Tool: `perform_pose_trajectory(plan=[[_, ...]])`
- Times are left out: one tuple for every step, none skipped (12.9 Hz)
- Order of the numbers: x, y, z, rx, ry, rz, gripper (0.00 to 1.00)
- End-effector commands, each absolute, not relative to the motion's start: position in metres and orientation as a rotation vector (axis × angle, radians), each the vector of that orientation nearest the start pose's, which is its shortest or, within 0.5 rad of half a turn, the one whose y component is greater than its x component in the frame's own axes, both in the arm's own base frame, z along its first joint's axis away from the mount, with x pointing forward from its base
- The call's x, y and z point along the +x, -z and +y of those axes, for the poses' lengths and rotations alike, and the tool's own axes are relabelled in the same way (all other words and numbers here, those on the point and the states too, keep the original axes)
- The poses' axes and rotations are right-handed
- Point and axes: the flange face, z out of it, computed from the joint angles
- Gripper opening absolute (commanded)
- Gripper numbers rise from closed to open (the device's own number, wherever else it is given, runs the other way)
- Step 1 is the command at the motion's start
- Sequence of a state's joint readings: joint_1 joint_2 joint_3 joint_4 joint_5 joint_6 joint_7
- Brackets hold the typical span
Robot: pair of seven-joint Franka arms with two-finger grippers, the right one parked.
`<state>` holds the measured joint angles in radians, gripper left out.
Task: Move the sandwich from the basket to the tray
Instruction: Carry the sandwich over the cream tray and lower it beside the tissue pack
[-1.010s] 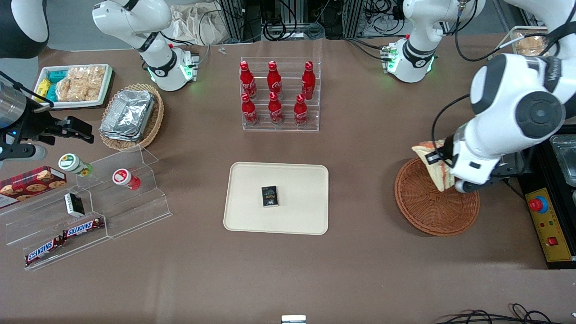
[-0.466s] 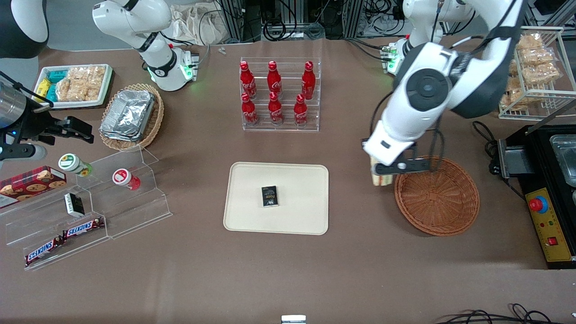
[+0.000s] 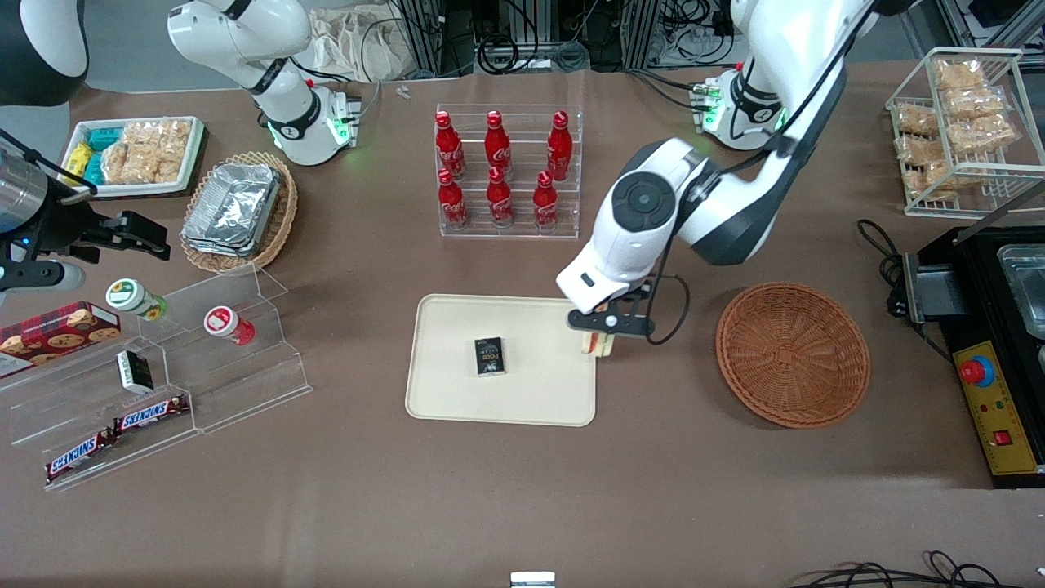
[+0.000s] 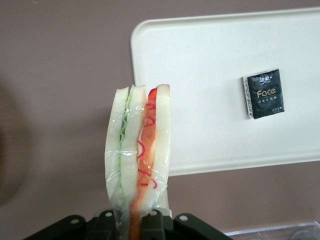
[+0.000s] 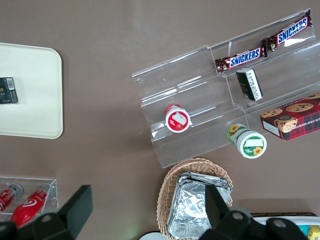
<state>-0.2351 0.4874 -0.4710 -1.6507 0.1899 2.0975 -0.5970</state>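
Note:
My left gripper (image 3: 602, 327) (image 4: 132, 225) is shut on the clear-wrapped sandwich (image 4: 140, 150), a wedge of white bread with green and orange-red layers. In the front view the sandwich (image 3: 598, 344) hangs under the gripper, over the edge of the cream tray (image 3: 539, 392) (image 4: 210, 55) that lies toward the working arm's end. The reddish-brown wicker basket (image 3: 792, 354) stands empty on the table, farther toward the working arm's end than the tray.
A small black packet (image 3: 489, 356) (image 4: 263, 93) lies in the middle of the tray. A clear rack of red bottles (image 3: 506, 171) stands farther from the front camera than the tray. A black box with a red button (image 3: 988, 392) sits beside the basket. Acrylic shelves with snacks (image 3: 163, 359) lie toward the parked arm's end.
The left arm has carried the sandwich from above the basket, past its rim, sideways to the tray's edge. The basket is left empty.

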Motion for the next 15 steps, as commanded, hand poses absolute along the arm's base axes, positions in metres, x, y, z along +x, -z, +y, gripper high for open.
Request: perform_pose_trajectory(plan=[[0.557,-0.315,-0.415,-3.202,0.022,0.298,0.10],[0.559,-0.299,-0.417,-3.221,0.015,0.289,0.10],[0.562,-0.293,-0.418,-3.241,0.028,0.280,0.10],[0.562,-0.285,-0.420,-3.252,0.033,0.281,0.10],[0.562,-0.273,-0.420,-3.250,0.010,0.281,0.12],[0.561,-0.263,-0.420,-3.248,-0.014,0.281,0.14],[0.560,-0.253,-0.420,-3.249,-0.028,0.280,0.15],[0.560,-0.247,-0.421,-3.254,-0.031,0.282,0.16],[0.560,-0.241,-0.422,-3.260,-0.030,0.286,0.20],[0.559,-0.235,-0.422,-3.261,-0.042,0.281,0.26],[0.561,-0.232,-0.425,-3.265,-0.046,0.282,0.39],[0.563,-0.231,-0.426,-3.270,-0.043,0.275,0.59],[0.563,-0.230,-0.426,-3.275,-0.052,0.266,0.83],[0.564,-0.234,-0.426,-3.280,-0.048,0.233,0.93],[0.568,-0.241,-0.424,-3.284,-0.035,0.164,0.94]])
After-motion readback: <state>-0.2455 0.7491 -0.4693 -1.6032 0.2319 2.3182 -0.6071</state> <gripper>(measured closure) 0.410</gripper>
